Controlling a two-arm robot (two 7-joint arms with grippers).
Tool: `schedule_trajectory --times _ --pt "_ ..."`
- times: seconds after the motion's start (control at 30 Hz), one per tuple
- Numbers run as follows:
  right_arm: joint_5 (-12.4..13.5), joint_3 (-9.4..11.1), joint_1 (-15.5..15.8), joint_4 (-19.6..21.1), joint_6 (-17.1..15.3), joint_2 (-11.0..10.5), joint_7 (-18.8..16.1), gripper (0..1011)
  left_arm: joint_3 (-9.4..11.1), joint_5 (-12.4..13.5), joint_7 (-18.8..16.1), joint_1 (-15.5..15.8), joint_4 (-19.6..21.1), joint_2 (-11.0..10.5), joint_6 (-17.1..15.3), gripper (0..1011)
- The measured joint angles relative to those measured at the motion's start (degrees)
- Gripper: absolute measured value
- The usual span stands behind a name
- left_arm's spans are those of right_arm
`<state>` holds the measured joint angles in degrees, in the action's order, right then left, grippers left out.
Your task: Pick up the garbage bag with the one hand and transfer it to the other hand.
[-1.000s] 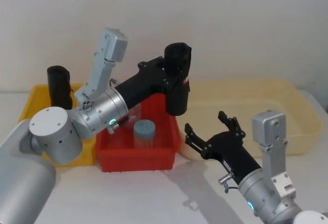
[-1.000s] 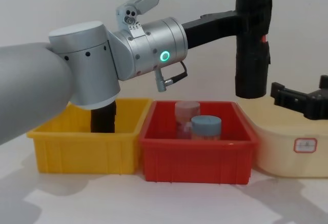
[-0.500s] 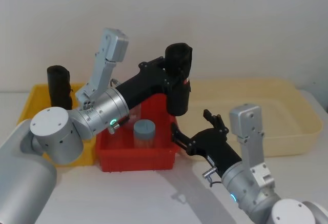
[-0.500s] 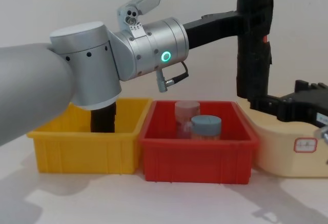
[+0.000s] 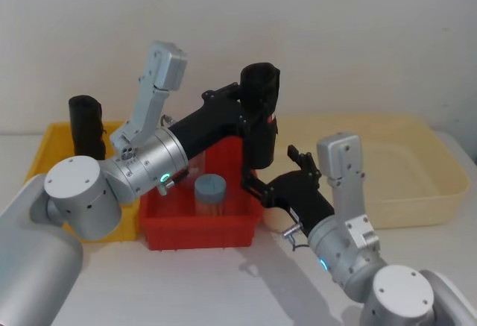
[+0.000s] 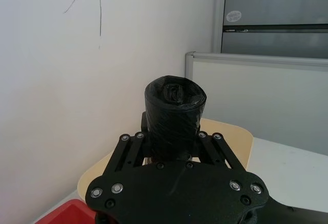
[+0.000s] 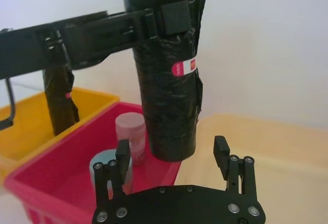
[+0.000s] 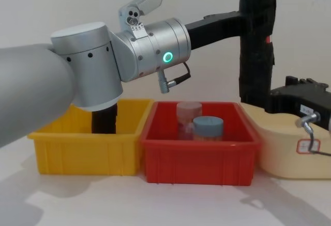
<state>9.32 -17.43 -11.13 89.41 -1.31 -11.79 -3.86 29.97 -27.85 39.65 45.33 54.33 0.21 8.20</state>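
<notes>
Still holds the garbage bag [image 5: 259,136] upright and aloft above the right rear corner of the red bin [image 5: 201,230], jaws of the one hand [image 5: 252,110] clamped tight near its top; no shift there. Has swung the other hand [image 5: 270,171] in from the front right, past the left end of the cream tray [image 5: 417,210], jaws spread wide and now flanking the bag's lower end, seemingly without touching. Pickup looks done and handover nearly set: probably just closing on the roll, then letting go above.
</notes>
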Motion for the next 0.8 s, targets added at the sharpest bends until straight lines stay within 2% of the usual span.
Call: schedule_trajectory --times 0.3,0.8 --pt "-0.67 0.14 -2.33 -2.41 0.07 1.42 0.08 1000 0.00 0.00 -0.01 0.00 0.00 0.00 0.00 371" --pt "-1.53 0.02 -4.51 -4.89 0.30 3.17 -0.30 1000 0.00 0.01 -0.01 0.00 0.01 0.00 0.00 371"
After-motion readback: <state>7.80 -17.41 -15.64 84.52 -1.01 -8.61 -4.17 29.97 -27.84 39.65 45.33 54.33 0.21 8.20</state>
